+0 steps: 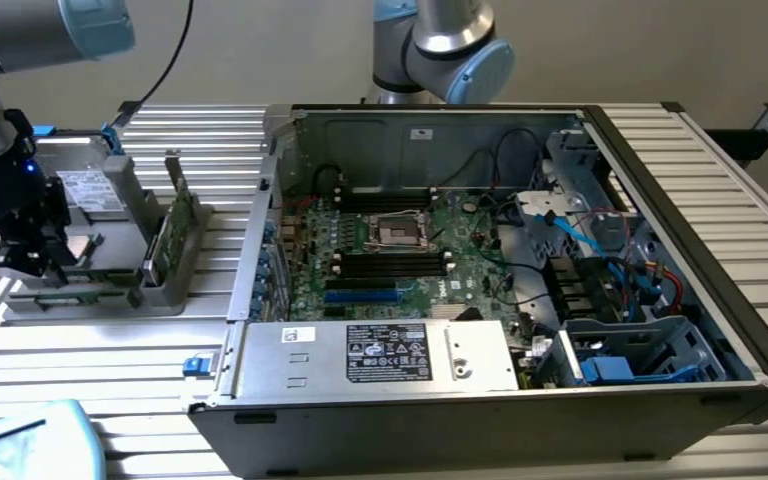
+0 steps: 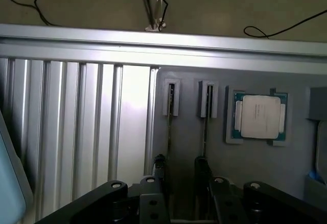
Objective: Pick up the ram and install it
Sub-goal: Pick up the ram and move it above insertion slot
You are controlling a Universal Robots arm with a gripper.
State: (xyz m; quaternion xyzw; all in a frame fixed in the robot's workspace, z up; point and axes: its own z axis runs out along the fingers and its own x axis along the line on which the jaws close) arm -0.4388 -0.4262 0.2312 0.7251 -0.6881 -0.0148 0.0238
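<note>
A robot arm's hand (image 1: 37, 262) hangs over a gray fixture (image 1: 91, 300) at the exterior view's left end of the slatted metal counter (image 1: 91, 365). Its two fingers are spread apart and hold nothing. Just below them, the ram (image 1: 161, 245) stands on edge in the fixture's slotted holder, outside the machine. Further right, an open computer case (image 1: 491, 430) lies on the counter, with its motherboard (image 1: 471, 270) exposed and a silver power supply (image 1: 384, 352) along the near side.

From the wrist camera, the hand (image 2: 181, 170) points down at the fixture (image 2: 286, 173). The ram (image 2: 169, 132) is seen edge-on as a thin dark line running from a gray end clip. A second thin board (image 2: 206, 132) sits beside it, and a square silver processor chip (image 2: 258, 116) lies in its own recess.
</note>
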